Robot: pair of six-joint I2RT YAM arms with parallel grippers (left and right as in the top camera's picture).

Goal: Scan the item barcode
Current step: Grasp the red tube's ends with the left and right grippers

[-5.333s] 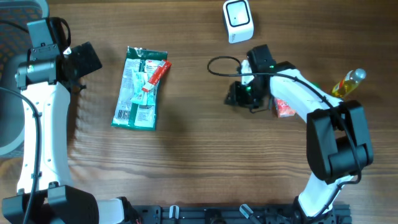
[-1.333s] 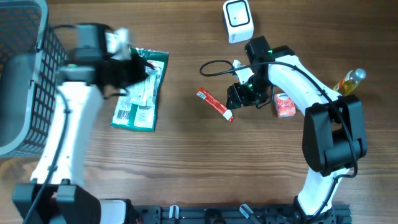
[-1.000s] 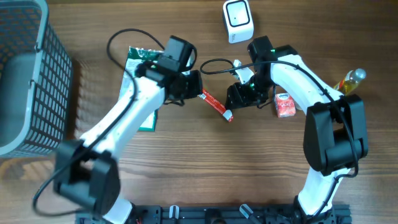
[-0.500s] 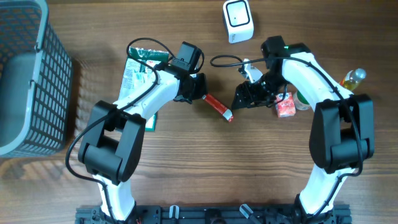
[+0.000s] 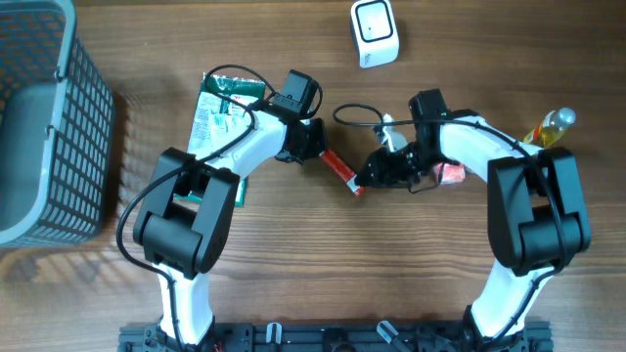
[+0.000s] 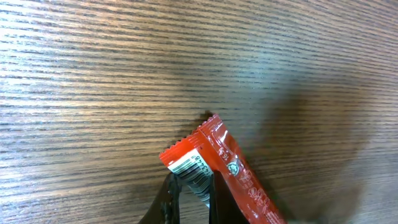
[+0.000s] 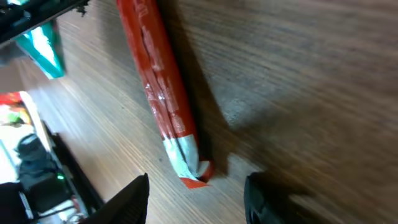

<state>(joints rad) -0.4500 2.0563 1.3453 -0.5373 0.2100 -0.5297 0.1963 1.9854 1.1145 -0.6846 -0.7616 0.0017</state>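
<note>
One red sachet (image 5: 341, 170): left end effector (image 6: 191, 193) clenched on it, right end effector (image 7: 198, 196) released.

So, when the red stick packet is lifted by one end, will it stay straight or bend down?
Probably it sags a little: the red stick packet is a long, thin film sachet, pinched by the left end effector only at its crimped end. It looks light, being so slim and flat. The glossy wrapper may be slippery.
</note>
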